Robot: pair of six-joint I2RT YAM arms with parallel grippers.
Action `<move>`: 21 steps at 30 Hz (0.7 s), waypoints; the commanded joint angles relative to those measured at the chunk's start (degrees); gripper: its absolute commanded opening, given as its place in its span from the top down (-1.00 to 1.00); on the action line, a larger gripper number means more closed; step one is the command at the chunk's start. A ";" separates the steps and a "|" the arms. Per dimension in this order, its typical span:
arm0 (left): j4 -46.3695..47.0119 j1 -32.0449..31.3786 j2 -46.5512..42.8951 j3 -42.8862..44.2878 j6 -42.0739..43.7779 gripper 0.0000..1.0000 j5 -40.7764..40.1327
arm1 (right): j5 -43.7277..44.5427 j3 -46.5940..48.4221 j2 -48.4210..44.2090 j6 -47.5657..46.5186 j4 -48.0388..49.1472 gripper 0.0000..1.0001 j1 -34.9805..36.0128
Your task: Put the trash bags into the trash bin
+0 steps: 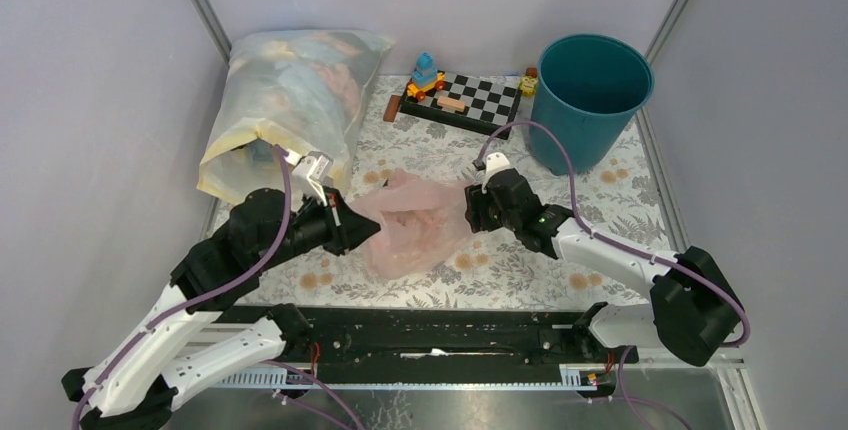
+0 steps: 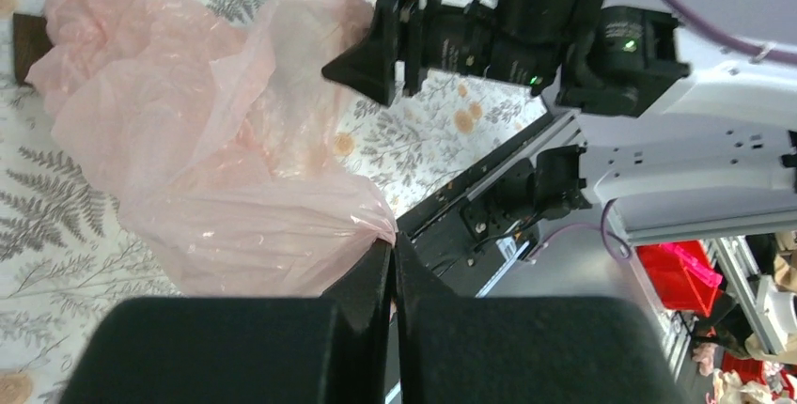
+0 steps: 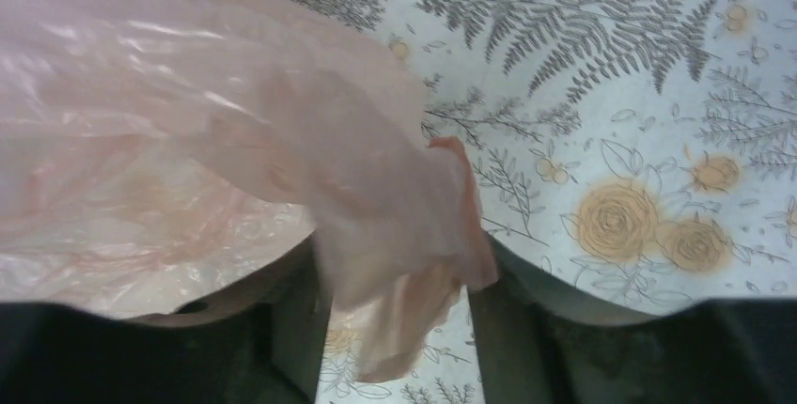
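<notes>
The pale-pink trash bag (image 1: 412,222) lies crumpled on the floral tablecloth, between my two grippers. My left gripper (image 1: 362,227) is shut on the bag's left edge; in the left wrist view its fingertips (image 2: 393,242) pinch a gathered corner of the bag (image 2: 216,169). My right gripper (image 1: 470,212) is at the bag's right edge with its jaws apart. In the right wrist view a flap of the bag (image 3: 395,235) hangs between the open fingers (image 3: 526,329), not clamped. The teal trash bin (image 1: 590,100) stands upright at the back right, apart from both grippers.
A large milky-yellow sack (image 1: 290,110) with coloured contents lies at the back left. A black-and-white checkered board (image 1: 470,100) with small toys (image 1: 426,75) sits at the back between sack and bin. Grey walls close in on both sides.
</notes>
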 commanded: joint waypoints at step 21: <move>-4.60 0.07 -6.81 -5.71 3.74 -0.61 -26.54 | -2.15 14.59 -13.94 12.26 -19.09 1.00 -0.19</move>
